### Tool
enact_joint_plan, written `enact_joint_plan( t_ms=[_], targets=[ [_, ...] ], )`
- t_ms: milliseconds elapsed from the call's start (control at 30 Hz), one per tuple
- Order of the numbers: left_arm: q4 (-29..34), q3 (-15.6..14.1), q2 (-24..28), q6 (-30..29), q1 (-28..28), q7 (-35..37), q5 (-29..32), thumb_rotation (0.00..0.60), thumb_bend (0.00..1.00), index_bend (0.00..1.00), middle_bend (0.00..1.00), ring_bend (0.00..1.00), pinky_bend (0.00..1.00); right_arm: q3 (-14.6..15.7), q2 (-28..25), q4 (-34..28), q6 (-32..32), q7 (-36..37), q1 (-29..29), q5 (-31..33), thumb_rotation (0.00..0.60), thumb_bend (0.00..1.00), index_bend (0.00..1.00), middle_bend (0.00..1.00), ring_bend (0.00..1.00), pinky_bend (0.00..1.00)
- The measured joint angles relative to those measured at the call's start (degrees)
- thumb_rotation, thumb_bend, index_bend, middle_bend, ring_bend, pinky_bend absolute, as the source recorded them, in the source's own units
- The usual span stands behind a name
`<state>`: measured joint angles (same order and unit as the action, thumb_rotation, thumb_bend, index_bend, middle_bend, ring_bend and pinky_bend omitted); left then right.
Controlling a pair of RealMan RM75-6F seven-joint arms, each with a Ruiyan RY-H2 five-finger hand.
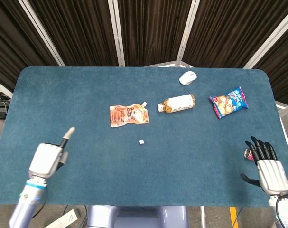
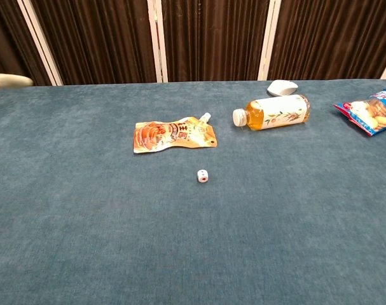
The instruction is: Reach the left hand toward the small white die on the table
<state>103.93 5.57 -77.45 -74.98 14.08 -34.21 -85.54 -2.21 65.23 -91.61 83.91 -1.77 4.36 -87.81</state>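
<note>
The small white die (image 1: 141,141) (image 2: 203,176) lies alone on the blue table (image 1: 87,90), just in front of the orange pouch. My left hand (image 1: 49,159) hovers over the table's front left area, well left of the die, holding nothing, with a white-tipped finger stretched up and forward. In the chest view only that fingertip (image 2: 8,81) shows, at the left edge. My right hand (image 1: 267,166) stays at the front right edge, fingers apart and holding nothing.
An orange spouted pouch (image 1: 128,115) lies behind the die. A drink bottle (image 1: 178,103) lies on its side to the right, with a white mouse (image 1: 187,78) behind it and a blue snack bag (image 1: 228,101) further right. Dark curtains back the table.
</note>
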Motion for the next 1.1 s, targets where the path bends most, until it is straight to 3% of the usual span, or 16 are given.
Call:
enact_joint_plan(
  t_ms=[300,533,833,1100],
  targets=[
    [3.12,4.34,-7.97,8.37,8.38,-15.01,15.84,0.600,0.67,0.00,0.83,0.87,0.83,-0.98,-1.17,0.56,-1.65,4.27,0.44,2.51,0.600,0.00,0.06,0.00,0.00,0.00],
    [0.43,7.74,-18.91,11.91,18.94,-27.15,31.94,0.600,0.67,0.00,0.83,0.87,0.83,-1.85,-2.09,1.48,-2.98,8.36,0.60,5.00,0.600,0.01,0.06,0.00,0.00,0.00],
    [-8.93,10.14,-31.57,12.81,29.91,-31.86,42.41,0.600,0.67,0.00,0.83,0.87,0.83,-2.07,-2.64,2.91,-3.49,11.35,0.22,5.93,0.600,0.00,0.06,0.00,0.00,0.00],
    [-13.33,10.00,-35.67,11.03,34.06,-33.02,46.28,0.600,0.67,0.00,0.83,0.87,0.83,-2.11,-2.80,3.87,-3.72,12.92,0.00,6.30,0.600,0.01,0.06,0.00,0.00,0.00]
  ],
)
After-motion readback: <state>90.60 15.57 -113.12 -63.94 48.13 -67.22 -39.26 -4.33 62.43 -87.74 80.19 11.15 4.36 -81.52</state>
